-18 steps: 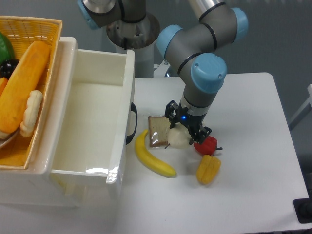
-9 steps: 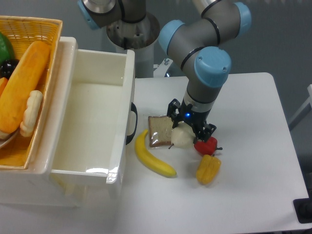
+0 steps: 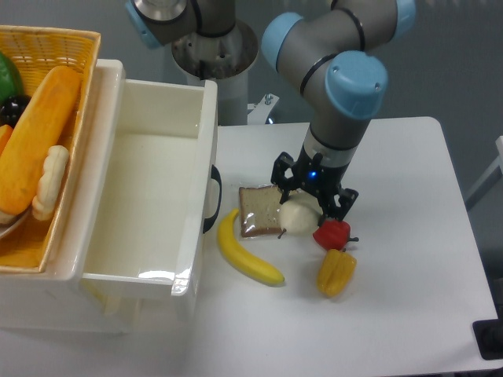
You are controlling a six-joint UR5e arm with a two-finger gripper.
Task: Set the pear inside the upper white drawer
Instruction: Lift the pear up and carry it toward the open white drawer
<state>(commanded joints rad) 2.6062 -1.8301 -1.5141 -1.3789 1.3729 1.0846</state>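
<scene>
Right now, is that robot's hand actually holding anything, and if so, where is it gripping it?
The hand sits closed around the pear, gripping its upper part from above. Whether it is lifted off the table cannot be told.

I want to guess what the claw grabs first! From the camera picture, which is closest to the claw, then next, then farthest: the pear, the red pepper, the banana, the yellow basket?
1. Pear: right under the gripper.
2. Red pepper: just beside the pear, toward the table's front.
3. Banana: farther over, near the drawer handle.
4. Yellow basket: far away, beyond the drawer.

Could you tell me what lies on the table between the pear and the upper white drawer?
In the camera view, a bread slice and banana lie between the pear and the upper white drawer.
</scene>
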